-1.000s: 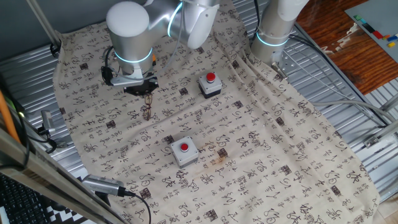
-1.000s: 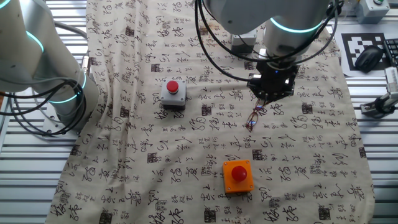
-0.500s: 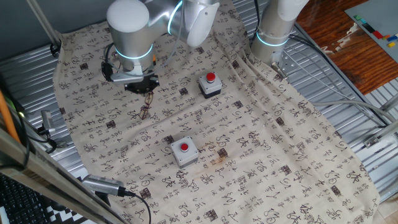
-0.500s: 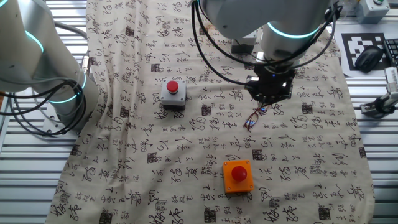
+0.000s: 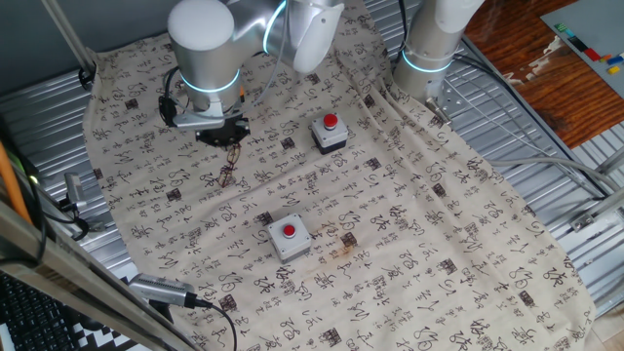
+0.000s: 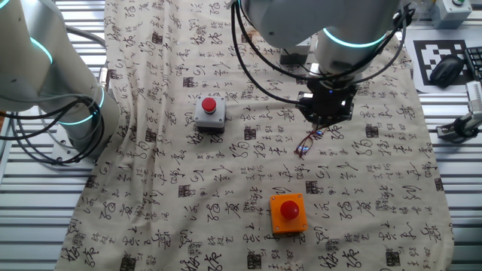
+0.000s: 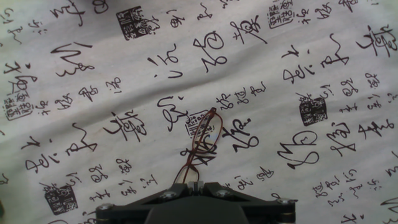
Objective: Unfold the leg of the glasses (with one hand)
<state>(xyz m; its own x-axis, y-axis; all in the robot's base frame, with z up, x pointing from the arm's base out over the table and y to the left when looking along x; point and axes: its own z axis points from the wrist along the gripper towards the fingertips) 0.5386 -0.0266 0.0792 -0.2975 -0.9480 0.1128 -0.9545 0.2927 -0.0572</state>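
— Where do your thin reddish-brown wire-framed glasses (image 7: 202, 144) hang?

— Above the printed cloth (image 5: 409, 224), toward its far left corner in one fixed view, under the two-finger gripper (image 6: 322, 125).

— Jaws?

— Can't tell; they seem to pinch one leg's tip. Light, springy, fragile: hold the leg only.

Light: even and bright, diffuse in all three views.
Shadows: soft, faint beneath the arm.
Glare: cyan rings glow on the joints.
Focus: fixed views sharp; hand view slightly soft at the bottom edge.
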